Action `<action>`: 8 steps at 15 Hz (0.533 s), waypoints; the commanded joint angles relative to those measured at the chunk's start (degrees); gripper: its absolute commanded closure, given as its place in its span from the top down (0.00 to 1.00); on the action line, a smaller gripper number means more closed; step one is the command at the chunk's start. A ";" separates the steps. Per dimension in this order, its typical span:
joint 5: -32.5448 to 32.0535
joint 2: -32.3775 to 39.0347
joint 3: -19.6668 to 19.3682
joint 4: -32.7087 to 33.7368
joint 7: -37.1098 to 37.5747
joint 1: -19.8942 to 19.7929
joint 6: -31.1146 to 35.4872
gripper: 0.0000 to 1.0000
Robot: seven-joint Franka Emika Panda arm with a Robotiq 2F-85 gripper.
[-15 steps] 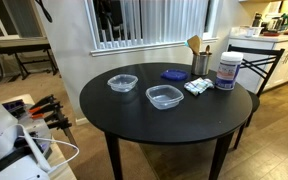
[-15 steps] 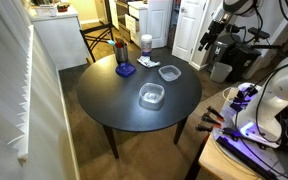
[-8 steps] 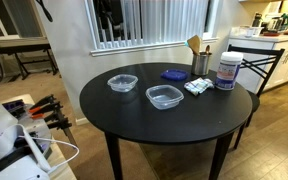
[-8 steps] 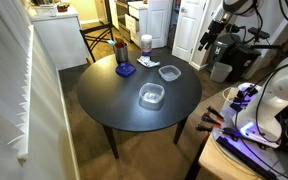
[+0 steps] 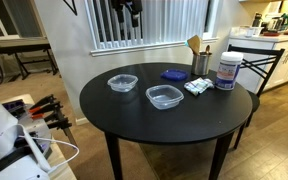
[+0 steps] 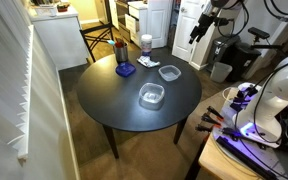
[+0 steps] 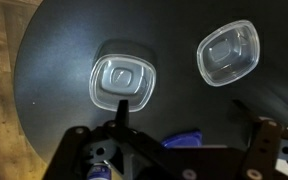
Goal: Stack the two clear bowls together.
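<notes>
Two clear bowls sit apart on the round black table (image 5: 164, 128). One clear bowl (image 5: 122, 82) (image 6: 169, 72) (image 7: 124, 82) lies nearer the window. The second clear bowl (image 5: 165, 97) (image 6: 151, 96) (image 7: 228, 54) lies nearer the table's middle. Both are upright and empty. My gripper (image 7: 194, 125) is open and empty, high above the table. Its two dark fingers frame the lower wrist view, below both bowls. It shows against the blinds in an exterior view (image 5: 127, 8) and beyond the table's far side in an exterior view (image 6: 197, 26).
A flat dark blue disc (image 5: 172, 74) (image 7: 184, 140), a white jar with a white lid (image 5: 227, 70), a utensil holder (image 5: 200, 62) and a small packet (image 5: 196, 87) stand at the table's edge. A chair (image 5: 259, 60) is behind them. Cables and equipment are nearby (image 6: 249, 110).
The arm has shifted: in both exterior views the gripper has moved sideways and a little higher above the table's far edge. The bowls have not moved.
</notes>
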 commanded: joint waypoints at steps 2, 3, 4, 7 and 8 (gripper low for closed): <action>1.97 10.15 3.09 5.71 0.06 -0.48 4.27 1.00; 2.20 12.77 3.63 6.86 0.27 -0.67 5.54 1.00; 2.38 14.80 4.13 7.94 0.49 -0.92 6.09 1.00; 3.14 21.18 5.58 11.18 1.24 -1.87 7.13 1.00; 2.93 22.81 6.07 12.10 1.55 -2.23 7.43 1.00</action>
